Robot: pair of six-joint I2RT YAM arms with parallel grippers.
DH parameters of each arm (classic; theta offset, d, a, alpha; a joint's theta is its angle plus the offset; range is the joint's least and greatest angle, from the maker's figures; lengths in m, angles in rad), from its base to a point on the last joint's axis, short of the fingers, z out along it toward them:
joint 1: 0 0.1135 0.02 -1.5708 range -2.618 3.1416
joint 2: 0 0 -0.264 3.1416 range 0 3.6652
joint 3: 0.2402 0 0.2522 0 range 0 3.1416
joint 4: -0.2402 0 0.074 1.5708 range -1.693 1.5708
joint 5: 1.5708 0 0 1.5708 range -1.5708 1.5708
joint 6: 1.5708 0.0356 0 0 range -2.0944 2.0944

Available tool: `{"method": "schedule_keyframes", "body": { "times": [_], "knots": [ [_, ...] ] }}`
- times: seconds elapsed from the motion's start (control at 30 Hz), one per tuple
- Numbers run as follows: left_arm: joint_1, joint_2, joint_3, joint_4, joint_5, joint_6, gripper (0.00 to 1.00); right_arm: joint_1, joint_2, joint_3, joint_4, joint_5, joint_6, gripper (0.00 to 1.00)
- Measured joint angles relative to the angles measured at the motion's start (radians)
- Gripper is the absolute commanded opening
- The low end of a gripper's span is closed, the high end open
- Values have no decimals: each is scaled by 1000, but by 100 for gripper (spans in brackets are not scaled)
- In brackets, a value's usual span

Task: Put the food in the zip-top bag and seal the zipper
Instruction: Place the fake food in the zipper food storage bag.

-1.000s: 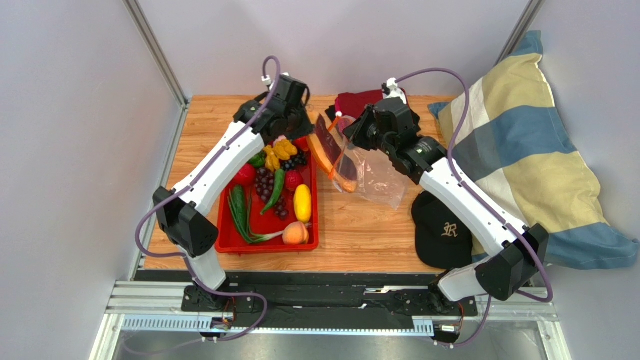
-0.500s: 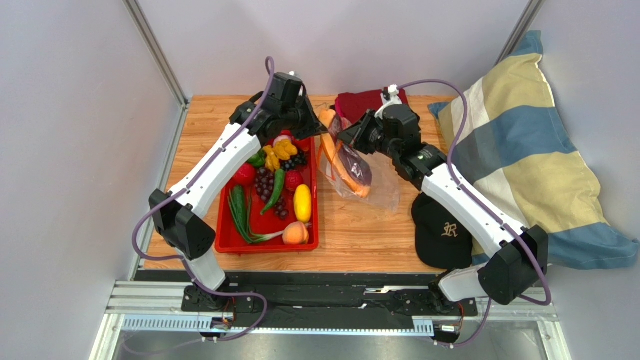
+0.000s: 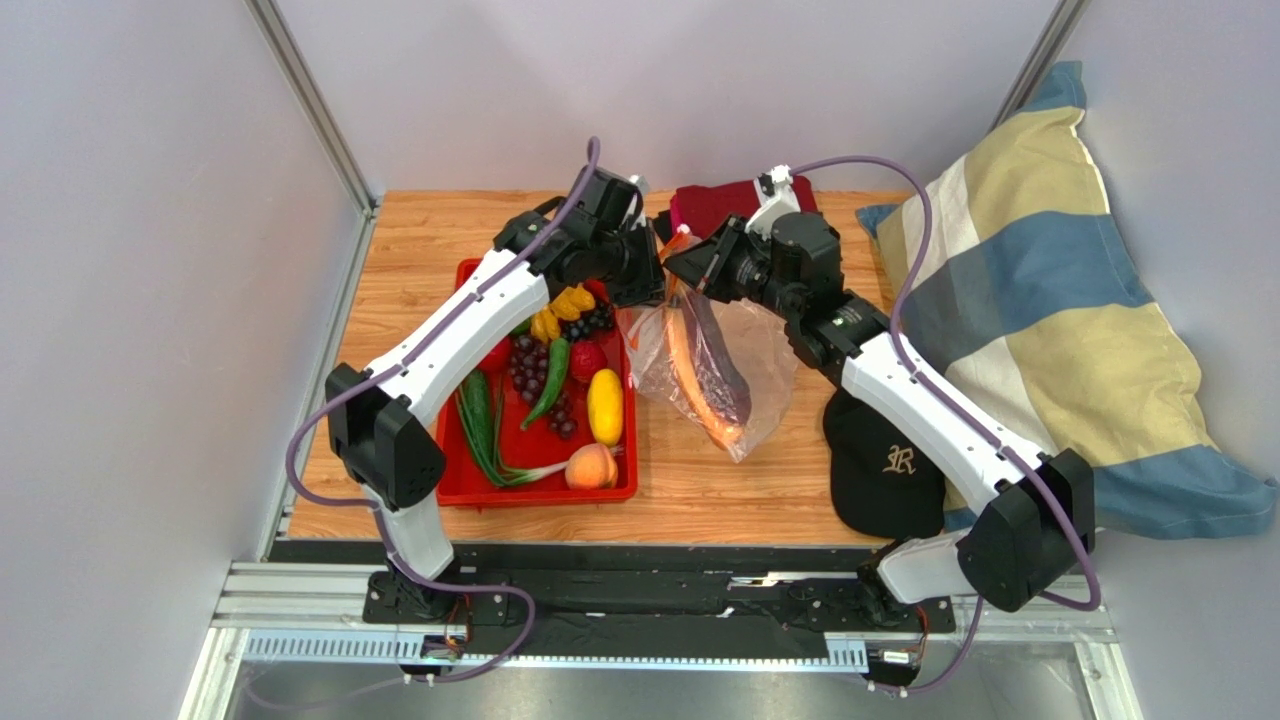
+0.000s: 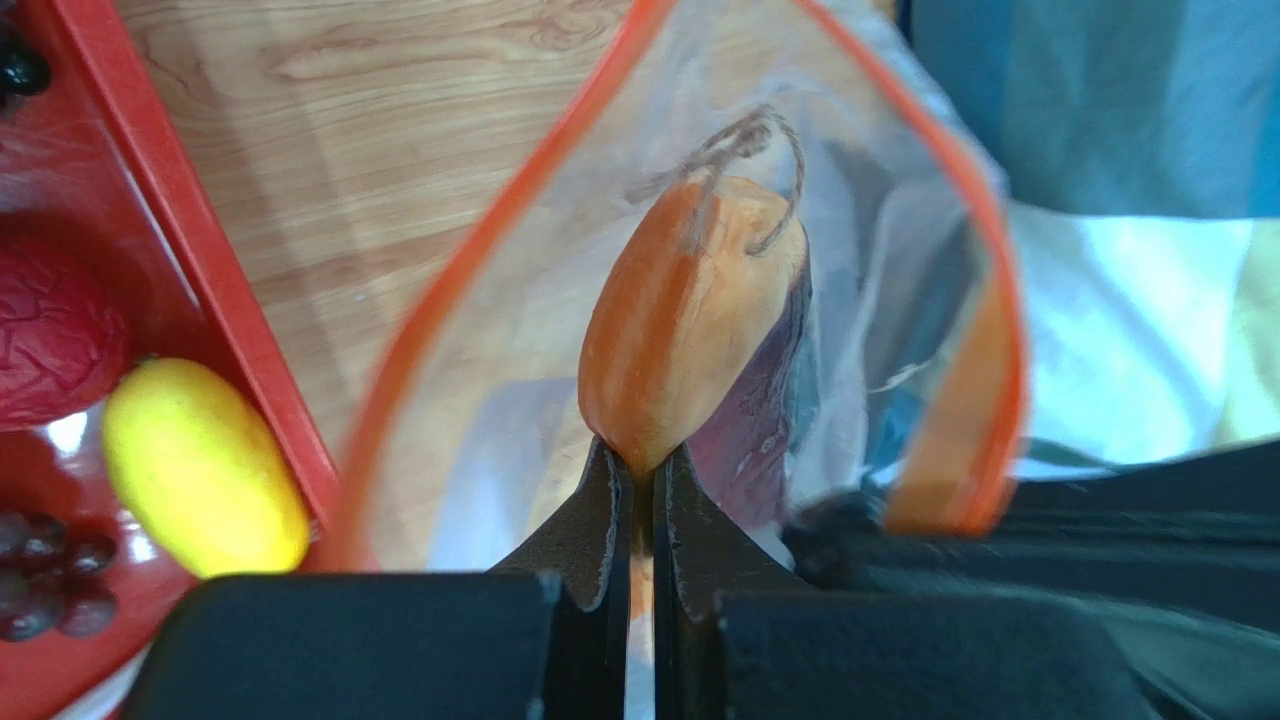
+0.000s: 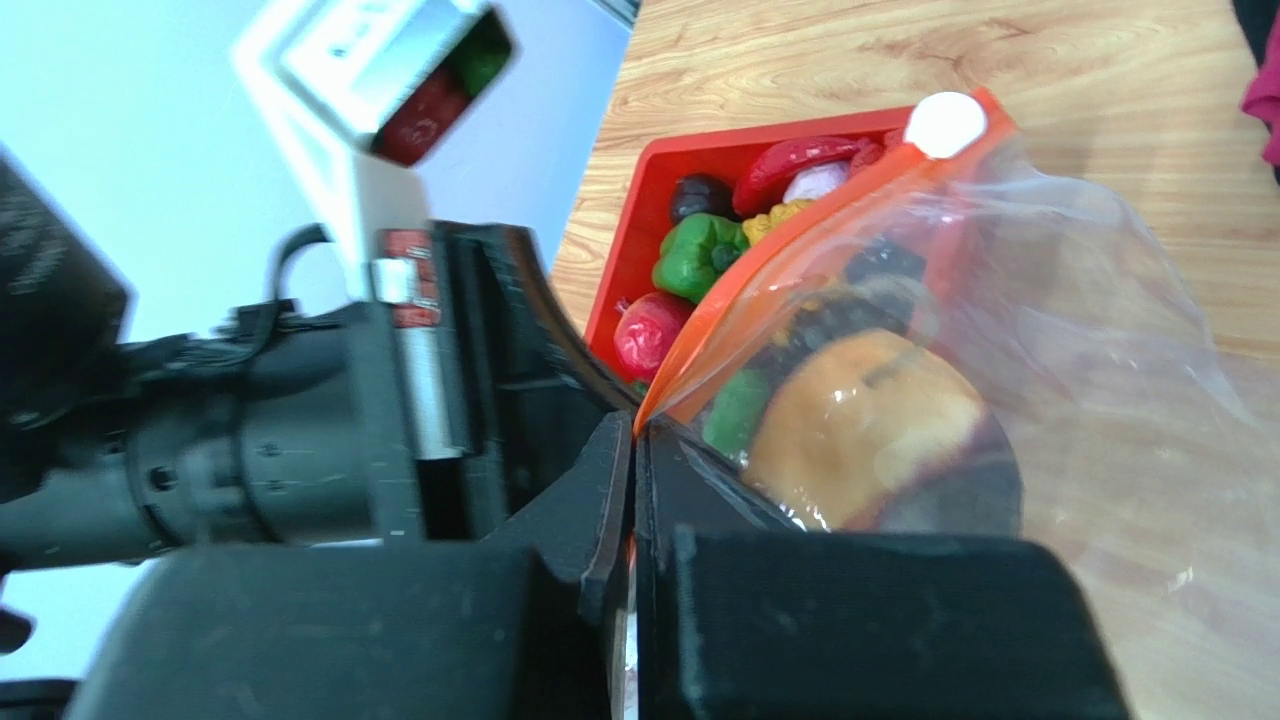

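Right of the red plastic tray [image 3: 526, 495], the left fingers [image 4: 597, 525] pinch the near tip of the oblong orange toy vegetable [image 4: 684, 323], its length pointing into the clear zip-top bag [image 3: 759, 375], whose orange-red zipper rim [image 4: 969, 390] the right fingers [image 5: 604, 495] clamp.

Robot lab cell: grey panel walls [image 3: 135, 300], aluminium rail [image 3: 286, 612], wooden table [image 3: 421, 255].
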Motion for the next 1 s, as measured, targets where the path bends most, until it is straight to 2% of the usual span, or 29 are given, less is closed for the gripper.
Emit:
{"method": "schedule_keyframes", "body": {
  "times": [0.17,0.2,0.27,0.33,0.4,0.53,0.6,0.77,1.0],
  "knots": [
    [-1,14,0,-19,40,89,0,0,0,-11,53,-40,-42,0],
    [0,14,0,-25,47,106,3,0,0,-19,69,-60,-56,0],
    [4,14,0,-32,60,132,14,-3,0,-30,102,-95,-73,0],
    [6,16,4,-34,82,161,33,-3,-3,-47,141,-138,-87,0],
    [6,16,9,-42,88,190,44,-4,-13,-71,179,-174,-97,0],
    [9,13,11,-48,124,235,49,-18,-56,-102,193,-203,-114,0],
    [7,4,11,-52,134,257,58,-24,-74,-108,190,-220,-120,0],
    [26,-66,-4,-70,140,306,59,-61,-128,-125,190,-288,-116,0],
    [89,-254,-72,-88,217,386,60,-131,-143,-143,190,-351,-104,0]
  ]
}}
